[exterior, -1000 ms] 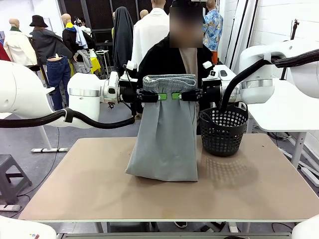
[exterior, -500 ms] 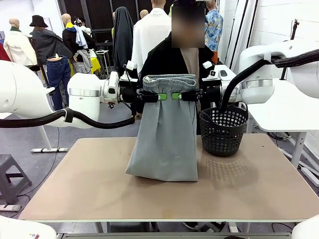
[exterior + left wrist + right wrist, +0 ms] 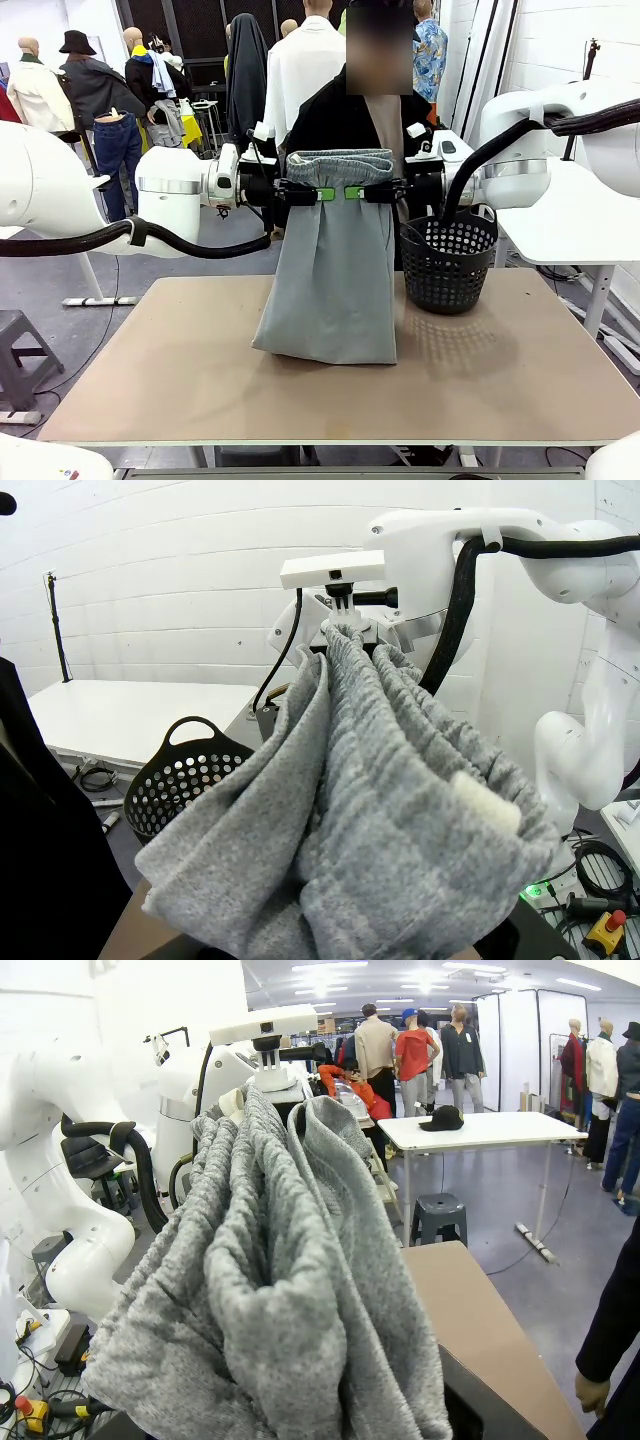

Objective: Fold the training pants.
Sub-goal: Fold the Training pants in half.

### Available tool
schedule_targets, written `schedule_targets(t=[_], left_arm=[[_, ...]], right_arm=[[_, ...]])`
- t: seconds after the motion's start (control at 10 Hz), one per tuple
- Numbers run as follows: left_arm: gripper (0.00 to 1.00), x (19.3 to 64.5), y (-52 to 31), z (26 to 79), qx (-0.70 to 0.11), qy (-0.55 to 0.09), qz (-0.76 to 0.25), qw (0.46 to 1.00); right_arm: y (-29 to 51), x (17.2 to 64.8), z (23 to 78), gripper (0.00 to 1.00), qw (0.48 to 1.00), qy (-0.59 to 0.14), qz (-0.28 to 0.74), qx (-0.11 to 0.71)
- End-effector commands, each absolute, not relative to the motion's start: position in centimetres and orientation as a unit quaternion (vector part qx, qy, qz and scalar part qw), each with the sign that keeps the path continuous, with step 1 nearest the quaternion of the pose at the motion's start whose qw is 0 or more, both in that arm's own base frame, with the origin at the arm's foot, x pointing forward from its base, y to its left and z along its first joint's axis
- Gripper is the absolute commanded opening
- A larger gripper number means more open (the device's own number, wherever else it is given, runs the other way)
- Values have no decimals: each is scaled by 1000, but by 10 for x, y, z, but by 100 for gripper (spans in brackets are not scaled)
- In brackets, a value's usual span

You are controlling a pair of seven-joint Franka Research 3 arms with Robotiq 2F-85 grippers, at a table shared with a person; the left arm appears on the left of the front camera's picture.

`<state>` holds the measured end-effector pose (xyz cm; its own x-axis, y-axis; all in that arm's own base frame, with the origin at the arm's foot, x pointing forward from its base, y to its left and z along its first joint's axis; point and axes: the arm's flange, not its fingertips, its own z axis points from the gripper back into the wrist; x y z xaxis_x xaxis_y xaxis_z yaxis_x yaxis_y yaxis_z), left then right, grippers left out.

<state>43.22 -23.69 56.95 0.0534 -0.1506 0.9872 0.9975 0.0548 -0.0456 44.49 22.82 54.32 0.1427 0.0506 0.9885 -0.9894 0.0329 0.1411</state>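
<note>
Left gripper (image 3: 322, 193) and right gripper (image 3: 352, 192) are each clamped tight on the waistband of the training pants (image 3: 330, 270), fingertips nearly meeting. The grey fabric hangs straight below them, its hem resting on the table (image 3: 180, 370), black basket (image 3: 448, 262) just beside the right gripper's side.

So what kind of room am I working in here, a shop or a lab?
Most likely a robotics lab set up for clothes handling: both grippers, left and right, hold the training pants over a bare table, with a black basket, white partition walls and loose cables around.
</note>
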Motion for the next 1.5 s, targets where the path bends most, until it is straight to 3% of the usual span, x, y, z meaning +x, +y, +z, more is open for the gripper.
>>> schedule_targets(t=[0.0, 0.7, 1.4], left_arm=[[0, 427, -237, 571, -467, -472, -509, 547], [0, 458, -234, 573, -446, -480, -505, 561], [0, 491, -236, 586, -434, -544, -501, 514]], right_arm=[[230, 445, 546, 0, 553, -460, 466, 516], [242, 477, 554, 0, 545, -459, 497, 496], [267, 500, 580, 0, 534, -463, 536, 462]])
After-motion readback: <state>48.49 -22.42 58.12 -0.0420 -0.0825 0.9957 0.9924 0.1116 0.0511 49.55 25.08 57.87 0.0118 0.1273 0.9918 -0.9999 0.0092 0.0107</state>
